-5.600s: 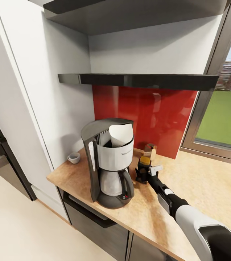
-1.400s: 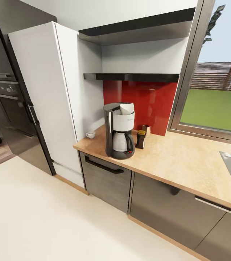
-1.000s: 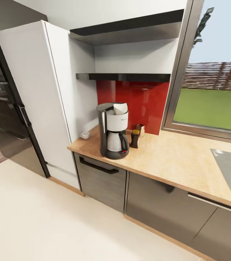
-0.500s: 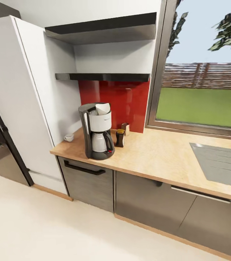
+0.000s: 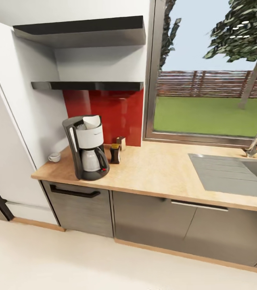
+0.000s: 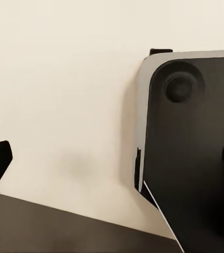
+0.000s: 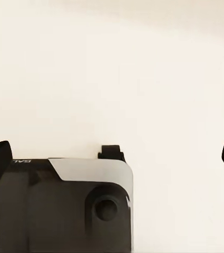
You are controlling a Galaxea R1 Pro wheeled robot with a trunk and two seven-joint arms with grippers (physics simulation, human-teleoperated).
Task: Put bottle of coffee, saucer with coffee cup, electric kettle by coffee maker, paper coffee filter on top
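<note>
Coffee maker [image 5: 86, 147] standing at left end of countertop [image 5: 164, 173], white filter sitting in its top. Bottle [image 5: 115, 153] standing just right of it, tan block [image 5: 121, 143] behind bottle. Cup [image 5: 55, 157] sitting left of maker, near wall; saucer under it possibly, too small to tell. Both grippers [image 6: 112, 158] [image 7: 112, 153] hanging over pale floor, fingers spread wide, gripping nothing.

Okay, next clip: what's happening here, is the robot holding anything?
Nothing is being handled. The head view looks from a distance at the countertop: the coffee maker has a paper filter on top, the bottle of coffee stands beside it, and the coffee cup sits near the wall. Both wrist views show open, empty grippers above pale floor.
</note>
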